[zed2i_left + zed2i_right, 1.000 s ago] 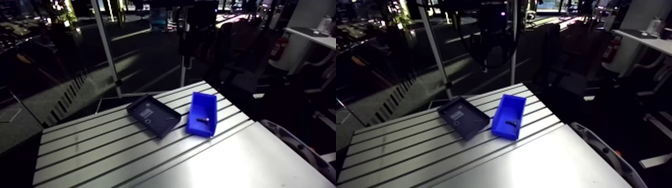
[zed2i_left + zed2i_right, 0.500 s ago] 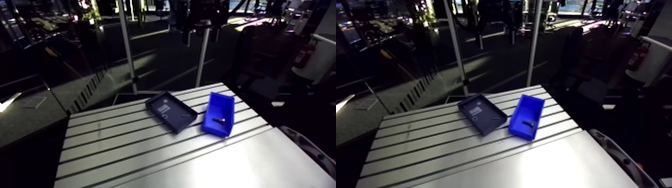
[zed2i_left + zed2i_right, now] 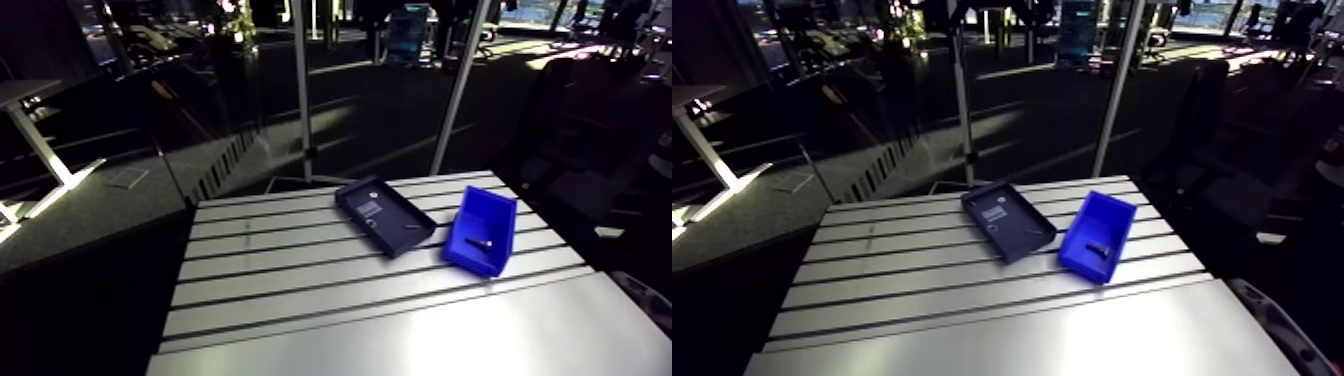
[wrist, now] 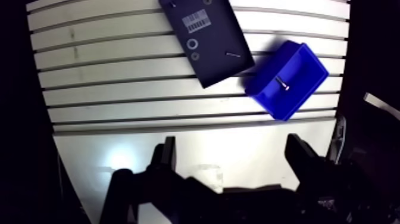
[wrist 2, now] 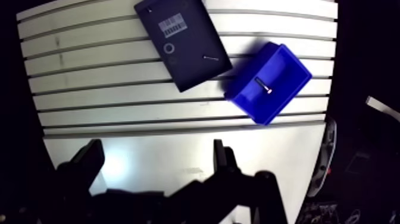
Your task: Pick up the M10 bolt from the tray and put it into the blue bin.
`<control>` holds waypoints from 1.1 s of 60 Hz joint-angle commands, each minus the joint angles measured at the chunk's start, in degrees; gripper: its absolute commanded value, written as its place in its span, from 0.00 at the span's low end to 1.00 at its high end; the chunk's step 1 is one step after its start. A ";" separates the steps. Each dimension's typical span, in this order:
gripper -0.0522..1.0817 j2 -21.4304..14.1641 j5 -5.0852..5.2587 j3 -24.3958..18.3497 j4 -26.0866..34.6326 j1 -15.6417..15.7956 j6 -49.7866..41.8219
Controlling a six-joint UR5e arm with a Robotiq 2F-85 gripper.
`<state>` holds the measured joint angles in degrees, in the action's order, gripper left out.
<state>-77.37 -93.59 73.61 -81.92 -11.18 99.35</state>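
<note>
Evidently the gripper [image 4: 232, 164] hangs high above the table [image 4: 119, 83], its fingers spread wide with nothing between them, while the M10 bolt [image 4: 282, 83] lies on the floor of the blue bin [image 4: 305, 71], just beside the tray [image 4: 214, 33]. With the job apparently done, the danger is a needless descent: taking the small parts [image 4: 191, 43] in the tray for the target, or nudging the bin, which sits near the table's edge.

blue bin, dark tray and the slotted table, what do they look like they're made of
Blue rectangular bin: probably moulded plastic; uniform saturated colour with a soft sheen. Dark flat rectangular tray: likely matte plastic, though coated metal is possible; it hardly reflects. Slotted table: bare aluminium by its look; silver slats with bright glare.
</note>
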 commanded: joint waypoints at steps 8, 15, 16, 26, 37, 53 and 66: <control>0.05 -0.70 0.38 -2.11 3.13 3.79 -5.01; 0.05 -0.79 0.38 -1.86 3.13 3.88 -5.00; 0.05 -0.79 0.38 -1.86 3.13 3.88 -5.00; 0.05 -1.59 0.55 -1.24 2.78 4.06 -4.68; 0.05 -1.67 0.55 -1.24 2.70 4.15 -4.57; 0.05 -2.28 0.47 -0.65 2.69 4.15 -4.56; 0.06 -2.39 0.29 -0.09 2.60 4.15 -4.56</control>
<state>-79.62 -93.16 73.08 -79.24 -7.03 94.78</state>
